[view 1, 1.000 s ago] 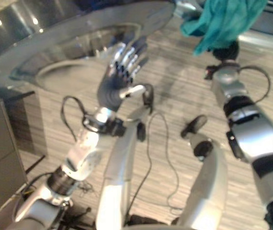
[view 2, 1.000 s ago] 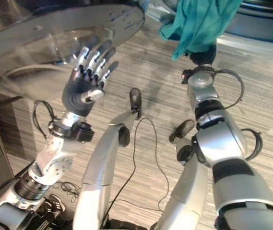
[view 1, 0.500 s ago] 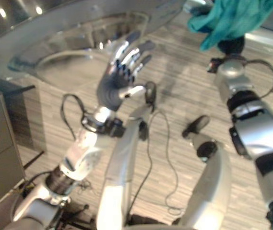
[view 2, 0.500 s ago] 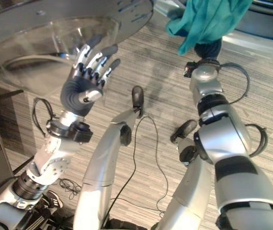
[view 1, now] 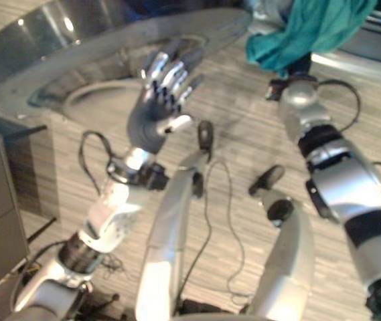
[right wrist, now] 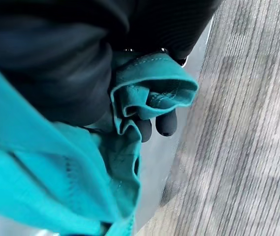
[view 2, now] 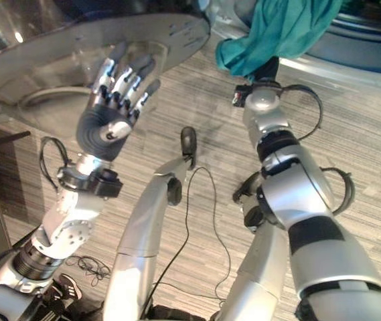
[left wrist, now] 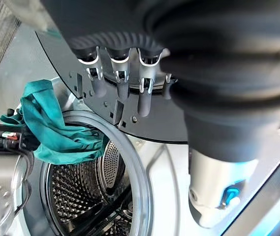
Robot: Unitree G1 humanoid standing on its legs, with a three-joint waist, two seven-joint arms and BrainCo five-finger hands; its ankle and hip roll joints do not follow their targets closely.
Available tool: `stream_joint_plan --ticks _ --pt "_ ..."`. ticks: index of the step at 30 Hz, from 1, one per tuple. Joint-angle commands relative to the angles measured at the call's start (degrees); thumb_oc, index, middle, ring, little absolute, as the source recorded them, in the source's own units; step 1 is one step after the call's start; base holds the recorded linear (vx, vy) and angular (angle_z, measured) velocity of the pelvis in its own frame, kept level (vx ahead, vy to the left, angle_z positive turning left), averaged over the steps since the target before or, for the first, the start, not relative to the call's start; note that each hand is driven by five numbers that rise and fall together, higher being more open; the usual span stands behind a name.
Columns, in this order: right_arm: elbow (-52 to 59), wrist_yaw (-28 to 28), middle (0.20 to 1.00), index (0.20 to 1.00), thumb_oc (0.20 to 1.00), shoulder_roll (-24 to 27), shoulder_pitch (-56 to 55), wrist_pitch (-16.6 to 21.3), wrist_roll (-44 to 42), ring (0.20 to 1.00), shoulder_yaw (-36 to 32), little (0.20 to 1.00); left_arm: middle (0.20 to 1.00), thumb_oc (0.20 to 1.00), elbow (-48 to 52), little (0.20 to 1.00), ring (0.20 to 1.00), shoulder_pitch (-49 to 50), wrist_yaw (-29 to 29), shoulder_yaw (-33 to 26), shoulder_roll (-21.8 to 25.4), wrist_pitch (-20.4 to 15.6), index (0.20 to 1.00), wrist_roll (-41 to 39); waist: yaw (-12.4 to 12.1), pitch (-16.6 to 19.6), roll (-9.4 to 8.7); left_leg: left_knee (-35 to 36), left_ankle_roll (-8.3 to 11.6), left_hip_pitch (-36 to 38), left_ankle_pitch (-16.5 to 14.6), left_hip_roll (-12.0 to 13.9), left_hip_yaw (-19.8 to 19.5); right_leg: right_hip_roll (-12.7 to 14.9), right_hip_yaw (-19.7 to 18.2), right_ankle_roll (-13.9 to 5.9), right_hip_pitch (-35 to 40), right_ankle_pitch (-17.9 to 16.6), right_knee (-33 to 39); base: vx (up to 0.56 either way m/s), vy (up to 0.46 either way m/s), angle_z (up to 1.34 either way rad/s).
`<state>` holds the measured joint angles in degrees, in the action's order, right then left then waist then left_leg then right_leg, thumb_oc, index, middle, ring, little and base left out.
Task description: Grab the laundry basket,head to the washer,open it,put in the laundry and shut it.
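Right hand [right wrist: 80, 54] curled round bunched teal cloth [right wrist: 56, 182], dark fingertips [right wrist: 167, 125] showing, wood-grain floor [right wrist: 248, 123] beyond

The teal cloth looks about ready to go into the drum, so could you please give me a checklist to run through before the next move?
1. Cloth held by right hand: ok, fingers are curled into the fabric.
2. Washer door open: ok, it stands swung out.
3. Left hand on the door: not ok, straight fingers hover near it.
4. Drum opening free: ok, the perforated inside shows.
5. Cloth inside the drum: not ok, it hangs at the rim.
6. Cloth clear of the door seal: cannot tell.
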<state>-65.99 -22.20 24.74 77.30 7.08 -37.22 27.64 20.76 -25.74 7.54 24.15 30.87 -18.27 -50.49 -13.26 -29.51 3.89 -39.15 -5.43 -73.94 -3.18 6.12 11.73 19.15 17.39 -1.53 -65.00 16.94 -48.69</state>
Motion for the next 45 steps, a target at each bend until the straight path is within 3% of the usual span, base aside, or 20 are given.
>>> stream_joint_plan --ticks 1,6,10,12,13,14,17,22,27,34,35,37,39,45 --pt "9.7 -2.5 0.200 0.200 0.200 2.3 2.9 10.5 1.4 0.200 -2.1 0.200 1.000 1.000 1.3 1.000 1.000 2.7 -0.1 -0.4 -1.5 -3.6 1.000 -0.8 -0.8 6.3 0.68 5.2 -0.91 1.3 -5.4 -3.7 0.7 -2.3 -0.1 0.70 4.0 4.1 -6.6 -0.03 -0.005 -0.05" --pt "14.6 -4.8 0.200 0.200 0.200 3.6 1.1 12.2 2.0 0.200 -6.1 0.200 1.000 1.000 0.6 1.000 1.000 3.4 -1.2 0.3 -1.1 -3.5 1.000 -1.5 -0.5 7.0 -0.31 10.9 -0.25 5.9 -3.3 -3.9 0.7 -3.5 1.0 -0.46 8.0 2.3 -1.1 -0.03 -0.009 -0.06" --pt "10.8 -7.0 0.200 0.200 0.200 7.0 3.4 11.7 2.1 0.200 -7.8 0.200 1.000 1.000 0.3 1.000 1.000 5.9 -3.1 0.7 1.4 -3.0 1.000 -2.7 -0.7 9.4 -1.94 18.9 0.55 11.2 -0.4 -5.1 0.6 -5.0 2.5 -2.66 13.7 -1.0 7.5 -0.01 -0.007 -0.05" --pt "1.5 -6.8 0.200 0.200 0.200 9.5 8.5 8.5 1.8 0.200 -4.8 0.200 1.000 1.000 1.2 1.000 1.000 7.3 -3.3 0.7 3.1 -2.6 1.000 -3.3 -1.1 10.5 -2.80 21.2 0.52 12.4 0.1 -5.6 0.3 -5.3 2.8 -3.45 15.2 -2.4 9.6 0.01 0.007 -0.02" --pt "1.3 -6.6 0.495 0.495 0.495 9.5 8.8 8.6 1.7 0.495 -4.7 0.495 1.000 1.000 1.2 1.000 1.000 7.2 -3.3 0.6 3.1 -2.6 1.000 -3.3 -1.1 10.4 -2.73 21.2 0.52 12.4 0.2 -5.6 0.3 -5.4 2.8 -3.43 15.2 -2.5 9.7 0.02 0.000 0.05" --pt "-7.3 -3.3 1.000 1.000 1.000 11.7 12.5 3.7 1.9 1.000 1.2 1.000 1.000 1.000 1.7 1.000 1.000 7.3 -3.4 0.5 4.1 -2.1 1.000 -3.1 -1.5 10.9 -3.61 20.8 0.52 12.3 -0.1 -5.6 0.2 -5.4 2.8 -3.14 15.2 -2.4 9.7 0.02 -0.017 0.08" --pt "-16.4 4.4 1.000 1.000 1.000 9.1 15.7 -0.5 1.4 1.000 8.9 1.000 1.000 1.000 2.0 1.000 1.000 6.9 -3.2 -0.9 4.3 -1.3 1.000 -2.2 -1.1 10.6 -4.37 19.8 0.61 12.1 -0.7 -5.0 0.5 -5.8 2.7 -2.12 14.6 -2.0 9.5 0.03 -0.016 0.14" --pt "-24.4 7.4 1.000 1.000 1.000 0.3 14.3 -3.5 8.4 1.000 11.5 1.000 1.000 1.000 2.4 1.000 1.000 6.5 -2.2 -1.2 3.4 0.1 1.000 -0.8 -0.6 10.0 -4.69 19.5 0.61 11.8 -1.1 -4.6 1.1 -6.9 2.7 -1.25 14.6 -1.7 11.1 0.01 -0.005 -0.06" --pt "-24.1 6.0 1.000 1.000 1.000 -2.9 12.2 -2.6 11.0 1.000 10.2 1.000 1.000 1.000 1.7 1.000 1.000 5.6 -2.1 -0.8 2.1 0.3 1.000 0.9 -0.9 9.1 -4.11 19.9 0.56 11.5 -0.8 -4.9 1.0 -7.7 2.6 -1.05 14.1 -1.5 11.1 0.00 0.002 -0.03" --pt "-3.4 0.3 1.000 1.000 1.000 -5.5 1.7 2.6 16.4 1.000 9.4 1.000 1.000 1.000 0.7 1.000 1.000 6.0 -0.5 -3.3 0.6 -2.1 1.000 2.3 0.4 8.3 -4.35 20.5 0.69 13.0 -0.2 -4.5 1.5 -8.1 1.8 -1.22 14.5 -2.0 10.8 -0.01 0.022 -0.02" --pt "7.6 -1.7 1.000 1.000 1.000 -4.6 -4.0 3.3 21.9 1.000 7.9 1.000 1.000 1.000 0.5 1.000 1.000 6.3 -0.2 -4.2 0.2 -2.4 1.000 2.3 1.3 8.1 -4.51 20.7 0.66 13.8 -0.1 -4.1 1.5 -8.1 1.7 -1.25 15.0 -2.2 10.9 -0.04 0.022 -0.01" --pt "19.5 -3.4 1.000 1.000 1.000 -1.4 -12.0 2.9 28.5 1.000 5.1 1.000 1.000 1.000 0.4 1.000 1.000 7.0 -0.5 -4.8 0.0 -2.9 1.000 1.8 2.1 8.1 -4.78 21.3 0.79 15.2 0.2 -3.9 1.5 -8.3 1.6 -1.28 16.1 -2.2 11.3 -0.04 0.002 0.00" --pt "32.7 -3.0 1.000 1.000 1.000 1.4 -25.2 2.6 35.6 1.000 1.5 1.000 1.000 1.000 0.5 1.000 1.000 8.0 -1.3 -4.6 0.5 -3.3 1.000 1.3 3.0 8.7 -5.40 22.5 1.07 17.7 1.1 -3.6 1.5 -8.7 1.8 -1.22 18.7 -2.2 12.8 -0.06 -0.055 -0.11" --pt "40.5 1.9 1.000 1.000 1.000 -1.7 -46.6 3.1 35.9 1.000 -2.3 1.000 1.000 1.000 1.3 1.000 1.000 12.1 -1.8 -5.2 2.2 -2.3 1.000 2.6 4.5 10.9 -6.51 26.1 2.12 23.4 3.6 -3.6 1.1 -9.7 2.6 -1.17 25.2 -2.7 17.4 -0.03 -0.056 -0.16"
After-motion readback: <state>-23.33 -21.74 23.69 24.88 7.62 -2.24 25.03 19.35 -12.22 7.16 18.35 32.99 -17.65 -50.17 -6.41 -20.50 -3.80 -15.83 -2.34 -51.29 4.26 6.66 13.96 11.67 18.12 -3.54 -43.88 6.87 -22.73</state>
